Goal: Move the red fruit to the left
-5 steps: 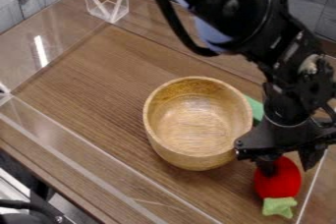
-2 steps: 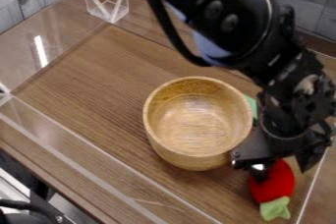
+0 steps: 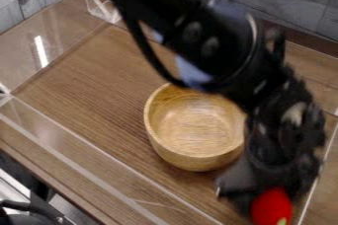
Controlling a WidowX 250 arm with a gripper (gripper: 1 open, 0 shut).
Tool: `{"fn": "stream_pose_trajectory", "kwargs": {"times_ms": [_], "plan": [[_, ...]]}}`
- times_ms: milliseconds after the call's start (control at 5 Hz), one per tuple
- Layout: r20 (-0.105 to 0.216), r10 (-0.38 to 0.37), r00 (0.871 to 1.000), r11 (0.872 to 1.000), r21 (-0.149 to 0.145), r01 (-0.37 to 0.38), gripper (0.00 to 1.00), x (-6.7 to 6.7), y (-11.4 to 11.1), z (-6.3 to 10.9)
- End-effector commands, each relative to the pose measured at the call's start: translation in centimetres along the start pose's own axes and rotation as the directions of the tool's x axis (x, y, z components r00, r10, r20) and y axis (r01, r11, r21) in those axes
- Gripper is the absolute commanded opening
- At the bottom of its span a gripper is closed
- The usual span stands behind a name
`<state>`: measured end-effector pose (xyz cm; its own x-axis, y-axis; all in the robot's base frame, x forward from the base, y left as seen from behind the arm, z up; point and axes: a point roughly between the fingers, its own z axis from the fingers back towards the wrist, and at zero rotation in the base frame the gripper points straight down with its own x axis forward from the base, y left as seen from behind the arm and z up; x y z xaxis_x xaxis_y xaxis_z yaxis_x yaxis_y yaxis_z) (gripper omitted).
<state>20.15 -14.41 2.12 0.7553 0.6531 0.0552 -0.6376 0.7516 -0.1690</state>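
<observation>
The red fruit (image 3: 272,207) is seen at the near right of the table (image 3: 93,81), just right of the bowl (image 3: 199,125). The fingers (image 3: 272,184) are spread wide directly above it, though blur hides contact. It is probably light, stiff and slippery; its broad middle is best gripped.

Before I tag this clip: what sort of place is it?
Likely a lab tabletop test cell: a wooden table fenced by clear plastic walls, a robot arm, and props, a wooden bowl and toy red fruit.

One red fruit (image 3: 272,207), one wooden bowl (image 3: 193,125), one table (image 3: 93,66).
</observation>
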Motion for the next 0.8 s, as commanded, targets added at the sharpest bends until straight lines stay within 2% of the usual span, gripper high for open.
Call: {"fn": "stream_pose_trajectory", "kwargs": {"times_ms": [0,200,400,600], "plan": [[0.017,0.017,1.000,0.999,-0.038,-0.016,0.00,0.8,-1.4,2.6],[0.013,0.034,0.999,0.998,-0.043,-0.034,0.00,1.2,-2.0,4.1],[0.004,0.041,0.999,0.998,-0.042,-0.041,0.00,1.7,-2.4,3.8],[-0.003,0.048,0.999,0.998,-0.035,-0.048,1.00,2.1,-2.7,3.6]]}}
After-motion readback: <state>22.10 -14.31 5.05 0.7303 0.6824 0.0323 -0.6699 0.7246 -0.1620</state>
